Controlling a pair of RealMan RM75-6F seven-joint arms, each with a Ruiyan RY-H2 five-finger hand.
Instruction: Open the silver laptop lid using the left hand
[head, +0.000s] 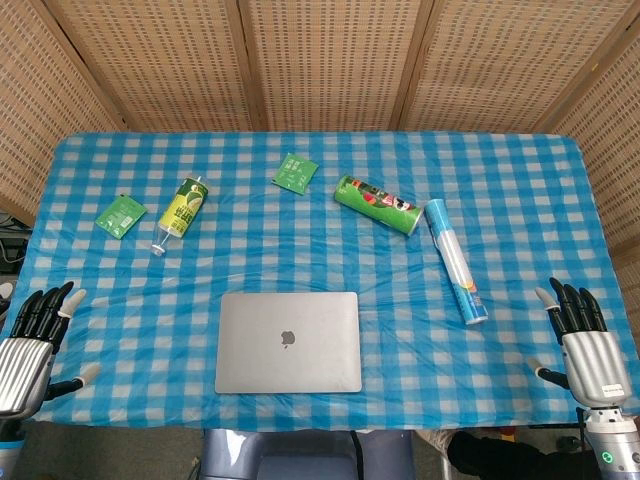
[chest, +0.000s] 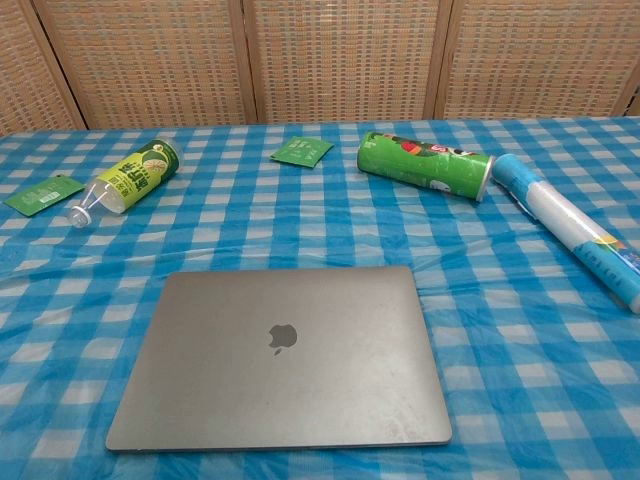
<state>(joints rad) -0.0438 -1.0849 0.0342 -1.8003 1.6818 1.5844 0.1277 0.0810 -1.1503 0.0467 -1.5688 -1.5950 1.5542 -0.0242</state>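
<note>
The silver laptop lies flat with its lid down near the table's front edge, logo facing up. My left hand hovers at the front left corner of the table, well to the left of the laptop, fingers spread and holding nothing. My right hand hangs at the front right corner, fingers apart and empty. Neither hand shows in the chest view.
On the blue checked tablecloth lie a green bottle on its side, two green packets, a green chip can and a blue-white tube. Wicker screens stand behind.
</note>
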